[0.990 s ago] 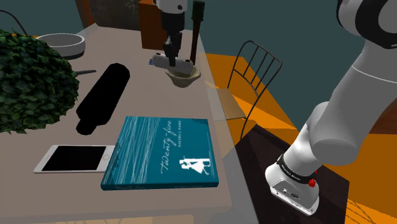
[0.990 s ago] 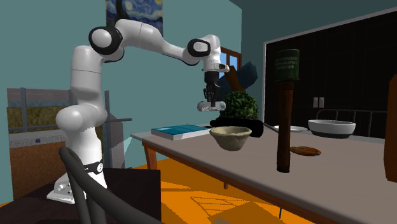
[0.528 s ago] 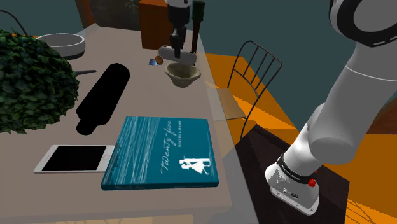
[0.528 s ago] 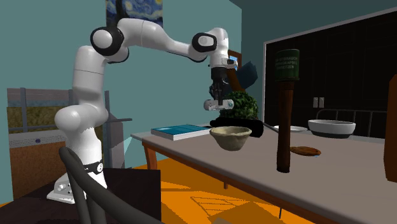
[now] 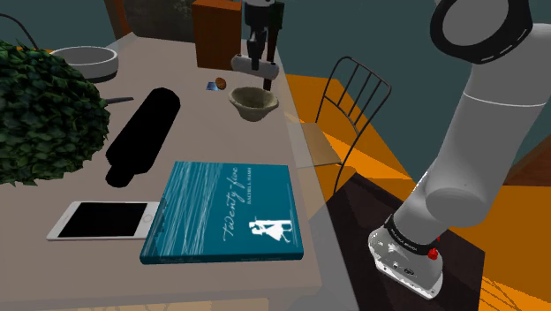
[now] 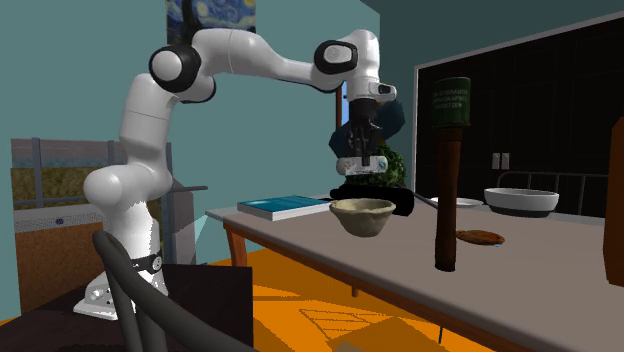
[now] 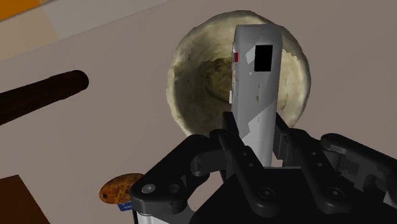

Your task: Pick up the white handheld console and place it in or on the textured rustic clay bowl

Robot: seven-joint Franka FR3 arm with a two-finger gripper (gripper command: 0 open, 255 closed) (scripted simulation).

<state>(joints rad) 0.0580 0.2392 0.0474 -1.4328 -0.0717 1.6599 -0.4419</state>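
A white handheld console [image 7: 254,83] with a small black screen hangs in the air, my gripper [image 7: 257,149] shut on the middle of it. Directly below it stands the rough beige clay bowl [image 7: 191,83], with nothing inside. In the shoulder view the gripper [image 5: 258,60] holds the console [image 5: 245,64] level, a little above the bowl [image 5: 253,102] near the table's far right edge. The second exterior view shows the console [image 6: 360,165] well above the bowl [image 6: 363,216], clear of its rim.
On the table lie a teal book [image 5: 225,212], a white tablet [image 5: 99,221], a black bottle on its side [image 5: 141,132] and a leafy plant [image 5: 35,110]. A brown box [image 5: 216,31] and a grey dish [image 5: 86,60] stand at the back. A tall stick grenade rises beside the bowl.
The arm has carried the console up and toward the table's far right, from beside the bowl's rim to above the bowl. The grip has not changed.
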